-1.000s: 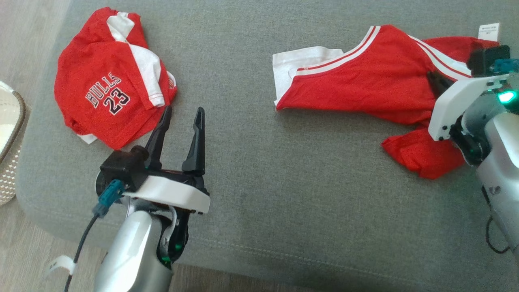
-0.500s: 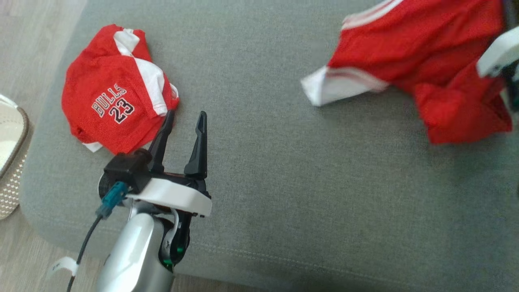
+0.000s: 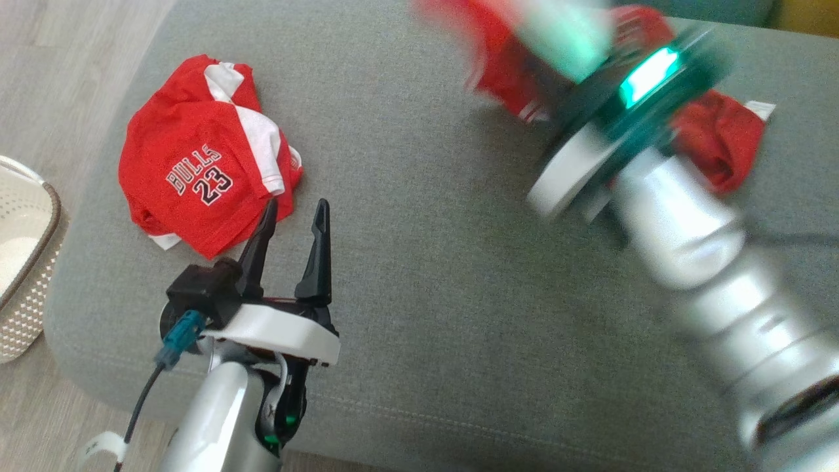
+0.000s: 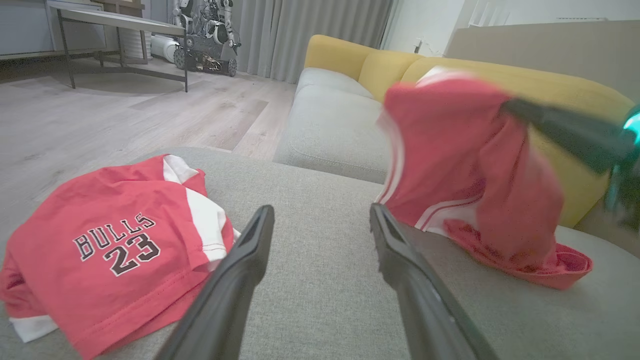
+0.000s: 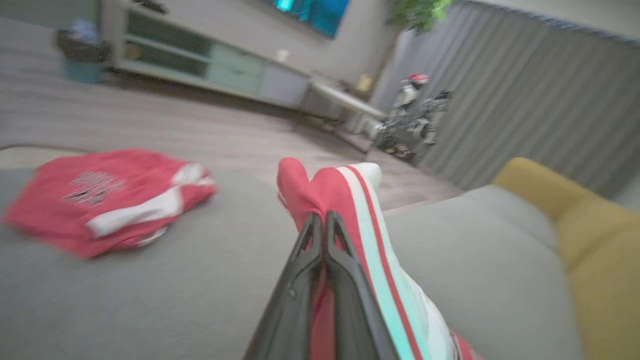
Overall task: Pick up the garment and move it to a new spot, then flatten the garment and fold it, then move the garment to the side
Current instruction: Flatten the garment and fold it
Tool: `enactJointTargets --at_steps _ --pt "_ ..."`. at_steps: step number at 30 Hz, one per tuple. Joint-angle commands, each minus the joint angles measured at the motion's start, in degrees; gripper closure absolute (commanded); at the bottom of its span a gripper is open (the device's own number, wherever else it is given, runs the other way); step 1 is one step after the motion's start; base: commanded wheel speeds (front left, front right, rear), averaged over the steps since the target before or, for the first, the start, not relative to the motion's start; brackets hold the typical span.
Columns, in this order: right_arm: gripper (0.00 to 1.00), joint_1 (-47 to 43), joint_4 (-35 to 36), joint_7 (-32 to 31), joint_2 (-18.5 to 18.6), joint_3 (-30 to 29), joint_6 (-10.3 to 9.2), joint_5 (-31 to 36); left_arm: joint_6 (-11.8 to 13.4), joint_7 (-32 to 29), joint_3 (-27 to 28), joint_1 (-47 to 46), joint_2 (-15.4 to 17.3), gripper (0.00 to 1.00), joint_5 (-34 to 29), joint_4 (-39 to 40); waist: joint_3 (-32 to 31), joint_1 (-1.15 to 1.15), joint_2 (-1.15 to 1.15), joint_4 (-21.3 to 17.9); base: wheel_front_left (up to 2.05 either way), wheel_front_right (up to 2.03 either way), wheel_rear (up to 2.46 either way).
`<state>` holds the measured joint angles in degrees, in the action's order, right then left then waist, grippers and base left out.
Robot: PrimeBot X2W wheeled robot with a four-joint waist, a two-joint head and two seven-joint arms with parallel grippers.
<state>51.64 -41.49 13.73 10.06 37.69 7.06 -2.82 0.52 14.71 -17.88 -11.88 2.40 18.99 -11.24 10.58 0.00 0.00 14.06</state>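
Over the grey cushion point(image 3: 426, 295), the blurred right arm point(image 3: 688, 229) hides most of the red striped garment point(image 4: 450, 150), which hangs pinched in the clenched right gripper point(image 5: 321, 217), lower end touching the cushion. The folded Bulls 23 jersey point(image 3: 196, 183) lies beside the left gripper point(image 3: 296, 206), jaws released and empty. The white basket point(image 3: 29, 288) is cut off; its contents cannot be told.
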Motion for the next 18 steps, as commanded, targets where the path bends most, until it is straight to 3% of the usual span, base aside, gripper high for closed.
enactJointTargets --at_steps 1,2,4,7,10,14,18 --pt "1.0 -2.6 1.53 -1.0 -2.04 3.41 0.43 -0.59 0.19 0.29 1.86 -0.7 0.48 0.0 0.36 1.79 -0.16 0.0 0.0 0.02 0.0 0.0 0.0" --pt "1.0 -4.6 1.12 -2.48 -2.86 6.91 0.43 -1.96 0.19 0.29 1.83 -0.65 0.48 0.0 0.34 1.64 -0.32 0.0 0.0 0.03 0.0 0.0 0.0" --pt "0.0 -7.78 0.77 -4.14 -3.75 14.6 0.43 -5.05 0.21 0.29 1.72 -0.65 0.48 0.0 0.35 1.33 -0.57 0.0 0.0 0.09 0.0 0.0 0.0" --pt "0.0 -10.3 0.71 -5.69 -3.55 23.55 0.43 -11.31 0.35 0.29 1.37 -0.78 0.48 0.0 0.39 0.9 -1.0 0.0 0.0 0.08 0.0 0.0 0.0" --pt "0.0 -9.97 1.53 -5.67 -2.14 27.11 0.43 -16.12 0.58 0.29 1.44 -0.71 0.48 0.0 0.34 0.89 -1.34 0.0 0.0 -0.66 0.0 0.0 0.0" --pt "0.0 -8.83 2.22 -4.86 0.91 25.78 0.43 -20.17 0.6 0.29 1.8 -0.4 0.48 0.0 0.13 1.01 -2.0 0.0 0.0 -2.13 0.0 0.0 0.0" --pt "0.0 -9.01 1.96 -2.99 4.34 18.44 0.43 -20.88 0.93 0.29 2.73 -0.13 0.48 0.0 0.67 1.98 -2.92 0.0 0.0 -3.9 0.0 0.0 0.0"
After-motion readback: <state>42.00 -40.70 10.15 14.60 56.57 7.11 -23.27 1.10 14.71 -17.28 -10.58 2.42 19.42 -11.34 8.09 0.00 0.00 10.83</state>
